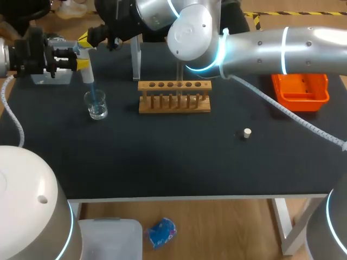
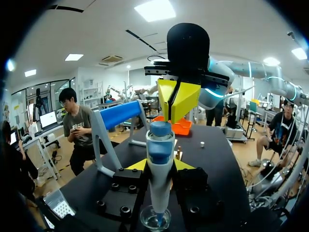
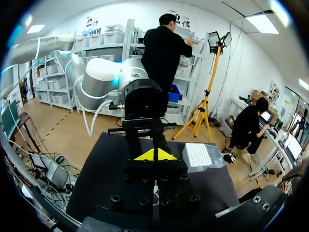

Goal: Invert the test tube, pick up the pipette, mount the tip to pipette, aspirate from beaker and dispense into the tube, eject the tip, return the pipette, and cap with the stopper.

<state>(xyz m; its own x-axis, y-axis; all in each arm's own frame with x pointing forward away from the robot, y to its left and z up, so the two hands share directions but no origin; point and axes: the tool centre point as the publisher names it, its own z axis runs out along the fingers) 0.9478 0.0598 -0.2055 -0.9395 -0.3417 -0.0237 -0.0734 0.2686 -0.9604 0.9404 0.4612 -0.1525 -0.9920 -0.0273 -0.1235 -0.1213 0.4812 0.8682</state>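
1. Pipette (image 1: 87,71): stands upright at the far left of the surface (image 1: 173,162). Its long axis is vertical, with the push-button on top and the blue tip (image 1: 94,93) pointing down.
2. Beaker (image 1: 97,106): a small clear glass directly below the pipette. The tip's end dips inside it, and the left wrist view shows it at the liquid.
3. Left tool (image 2: 159,166): comes in from the left, level with the pipette's body. One yellow finger rests against each side of the barrel, so it is clamped on the pipette.
4. Right tool (image 2: 175,110): this arm crosses from the right to the far left. Its two yellow fingers are pressed together into a narrow wedge and hold nothing. The wedge points at a slant down at the push-button. Whether it touches the button or sits just above it cannot be told.
5. Governing relation: the button lies just under the tip of the right tool, on the pipette's vertical axis. Judged from this, the step in hand is drawing liquid from the beaker. Any press should run straight down that axis, since a sideways push could tilt the barrel in the left tool's grip.
6. Rack (image 1: 173,97): wooden, at mid-surface to the right of the beaker, well apart from it.
7. Stopper (image 1: 246,133): small and pale, lying alone nearer and further right.
8. Orange bin (image 1: 300,89): at the far right.
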